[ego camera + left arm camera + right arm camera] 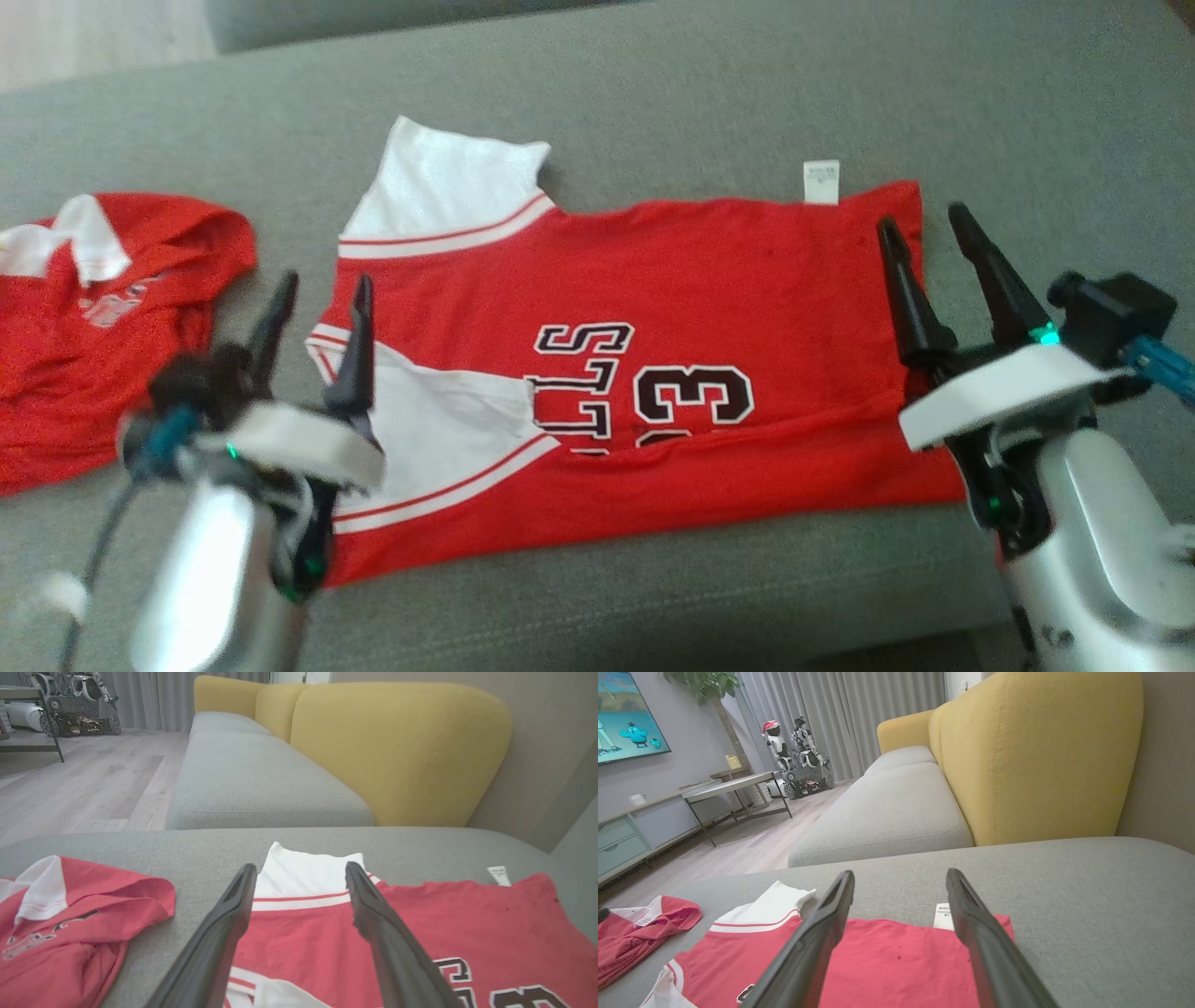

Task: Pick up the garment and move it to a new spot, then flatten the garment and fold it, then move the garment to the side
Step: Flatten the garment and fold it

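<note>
The garment (709,280) is soft matt red-and-white cloth; the sofa seat (709,84) — coarse grey weave. Dark fingers (219,933) look like smooth matt plastic, the forearm shells (215,560) glossy silver — the floor (70,788) pale wood

A living room at home: yellow-backed grey sofa (887,812), wall TV (626,714), long curtains (859,714), plant (705,681), low cabinet (626,844), wood floor (752,849).

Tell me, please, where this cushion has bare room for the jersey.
Free: the cushion beyond the jersey, and right of it past the right gripper. Crowded: the left, where the left gripper stands at the gap beside the crumpled red garment.
</note>
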`<state>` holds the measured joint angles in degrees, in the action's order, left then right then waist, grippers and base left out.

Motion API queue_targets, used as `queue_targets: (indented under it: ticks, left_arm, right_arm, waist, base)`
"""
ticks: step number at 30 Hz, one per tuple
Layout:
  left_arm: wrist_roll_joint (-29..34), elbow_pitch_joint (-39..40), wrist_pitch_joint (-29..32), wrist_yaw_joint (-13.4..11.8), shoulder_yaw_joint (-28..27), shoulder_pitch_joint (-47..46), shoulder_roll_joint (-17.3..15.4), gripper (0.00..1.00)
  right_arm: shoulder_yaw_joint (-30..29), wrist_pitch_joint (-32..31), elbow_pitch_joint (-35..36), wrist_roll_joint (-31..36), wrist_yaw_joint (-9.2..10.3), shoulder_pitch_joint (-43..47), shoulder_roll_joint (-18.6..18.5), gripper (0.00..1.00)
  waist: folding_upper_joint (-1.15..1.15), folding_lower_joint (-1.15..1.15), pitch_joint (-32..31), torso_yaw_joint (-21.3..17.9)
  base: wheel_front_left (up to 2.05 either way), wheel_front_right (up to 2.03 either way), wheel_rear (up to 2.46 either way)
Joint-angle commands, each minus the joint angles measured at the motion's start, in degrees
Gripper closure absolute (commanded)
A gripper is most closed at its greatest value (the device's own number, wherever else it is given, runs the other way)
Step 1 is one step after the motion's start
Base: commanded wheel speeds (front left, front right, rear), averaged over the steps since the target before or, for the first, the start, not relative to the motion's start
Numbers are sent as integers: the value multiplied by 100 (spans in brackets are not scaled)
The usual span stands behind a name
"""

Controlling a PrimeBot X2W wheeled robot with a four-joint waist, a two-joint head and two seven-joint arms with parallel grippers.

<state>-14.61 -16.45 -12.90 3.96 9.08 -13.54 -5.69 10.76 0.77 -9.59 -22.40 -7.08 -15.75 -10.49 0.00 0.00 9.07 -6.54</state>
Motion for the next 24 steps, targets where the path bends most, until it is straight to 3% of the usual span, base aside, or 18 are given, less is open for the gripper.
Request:
queue_targets:
  ticks: [1,8,10,16,21,24]
  left_arm:
    - [73,88,183,74,-155,-615,-311,0]
    - [80,-394,1260,288,97,-1838,-1029,0]
    - [-181,-566,1666,337,288,-2238,-1246,0]
    - [-789,-895,2800,350,1412,-3424,-2321,0]
    - [-1082,-1456,3166,351,1955,-4119,-2899,0]
    - [-1155,-1716,3156,352,2167,-4387,-3066,0]
  right_arm:
    - [146,79,117,93,-41,-323,75,0]
    - [379,100,-38,269,-41,-871,274,0]
    - [509,88,-102,310,-41,-1051,312,0]
    - [779,162,-216,284,-41,-1545,413,0]
    - [884,271,-366,199,-41,-1830,456,0]
    - [882,332,-479,194,-41,-1945,495,0]
  waist:
    - [0,0,361,-249]
    - [0,0,903,-646]
    - [0,0,1051,-806]
    - [0,0,1578,-1144]
    - [0,0,1795,-1357]
    - [0,0,1872,-1453]
  base:
    - [0,0,0]
    - [0,0,0]
    - [0,0,0]
    - [0,0,0]
    - [0,0,0]
    - [0,0,0]
